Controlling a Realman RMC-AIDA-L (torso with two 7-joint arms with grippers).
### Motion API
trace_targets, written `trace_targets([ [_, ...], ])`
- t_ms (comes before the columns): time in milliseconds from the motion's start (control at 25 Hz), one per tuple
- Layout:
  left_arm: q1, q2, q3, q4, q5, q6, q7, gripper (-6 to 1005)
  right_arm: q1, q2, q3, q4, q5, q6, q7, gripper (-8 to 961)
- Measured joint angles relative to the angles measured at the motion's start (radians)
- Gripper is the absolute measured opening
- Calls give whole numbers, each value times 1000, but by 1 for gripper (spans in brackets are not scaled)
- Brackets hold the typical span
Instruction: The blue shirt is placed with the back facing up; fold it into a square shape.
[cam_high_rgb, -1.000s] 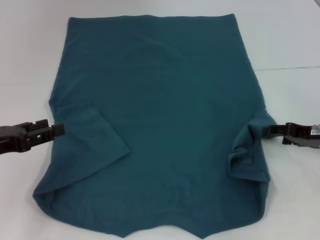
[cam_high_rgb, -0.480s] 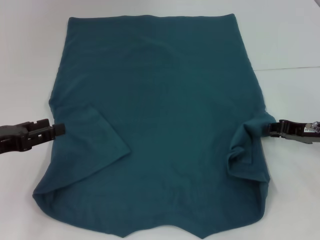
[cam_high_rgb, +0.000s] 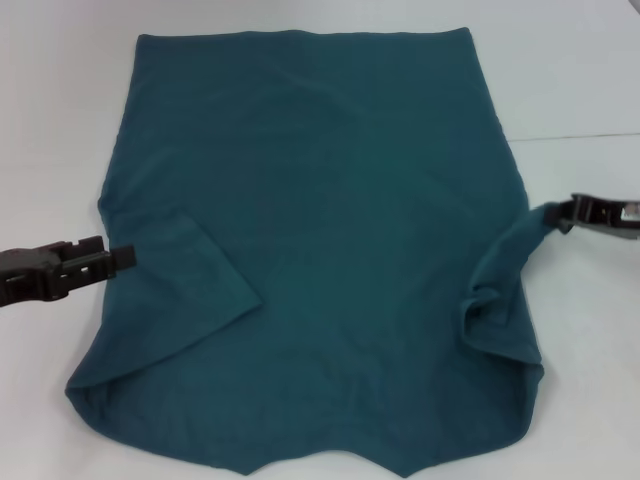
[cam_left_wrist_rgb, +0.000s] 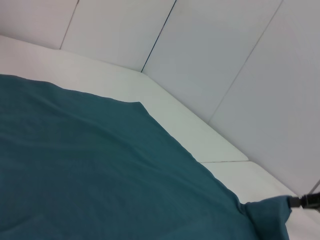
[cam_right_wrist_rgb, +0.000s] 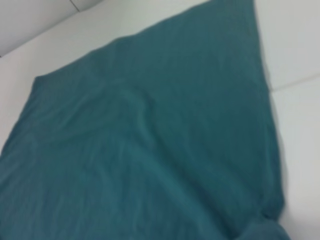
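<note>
The blue shirt (cam_high_rgb: 320, 230) lies flat on the white table, plain back up, its hem at the far side. The sleeve on the left is folded inward (cam_high_rgb: 190, 280) onto the body. My right gripper (cam_high_rgb: 562, 213) is shut on the tip of the other sleeve (cam_high_rgb: 510, 265) and holds it raised off the table, stretched outward. The left wrist view shows that same pinch (cam_left_wrist_rgb: 292, 202) from across the shirt (cam_left_wrist_rgb: 100, 175). My left gripper (cam_high_rgb: 122, 257) is held high at the shirt's left edge, its tip over the cloth. The right wrist view shows the shirt (cam_right_wrist_rgb: 150, 150), with the white table and wall behind it.
The white table (cam_high_rgb: 60, 120) surrounds the shirt, with a thin seam line (cam_high_rgb: 580, 136) at the right. White wall panels (cam_left_wrist_rgb: 225, 60) rise behind the table. The shirt's near edge (cam_high_rgb: 400, 470) reaches the front of the head view.
My right gripper has risen and moved away toward the far right with the sleeve, pulling it taut and lifting it. The left gripper has stayed put.
</note>
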Motion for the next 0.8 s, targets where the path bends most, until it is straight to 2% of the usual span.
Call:
trace_targets([
  [80, 0, 0, 1, 0, 0, 0, 0, 647, 14, 0, -4, -8, 0, 0, 0, 20],
  [520, 4, 0, 3, 0, 0, -1, 0, 647, 88, -1, -109, 4, -8, -2, 4, 21],
  [800, 7, -1, 3, -11, 0, 1, 4, 648, 113, -9, -132, 37, -9, 0, 26, 66],
])
